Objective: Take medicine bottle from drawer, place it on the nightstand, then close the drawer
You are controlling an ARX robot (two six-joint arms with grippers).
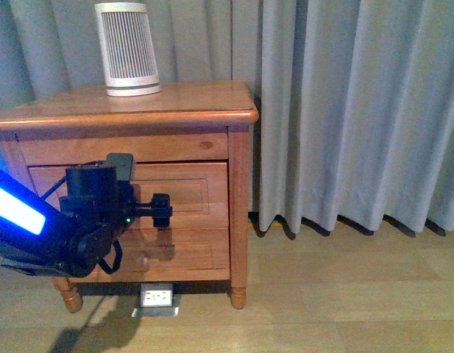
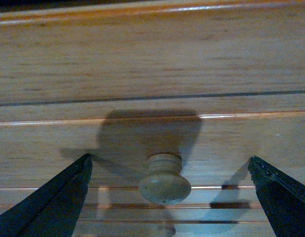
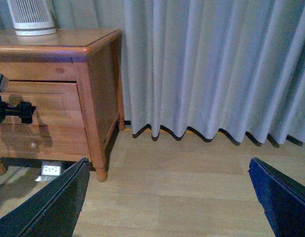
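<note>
Wooden knob on the drawer sits between the left fingers, spread wide apart.

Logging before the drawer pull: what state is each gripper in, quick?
Left gripper: open, jaws either side of the upper drawer knob, not touching it.
Right gripper: open, holding nothing.

White ribbed cone stood at the back edge of the nightstand top, about mid-width. Grey pleated curtain hung behind, reaching the wood floor. White socket box lay on the floor under the front edge.
</note>
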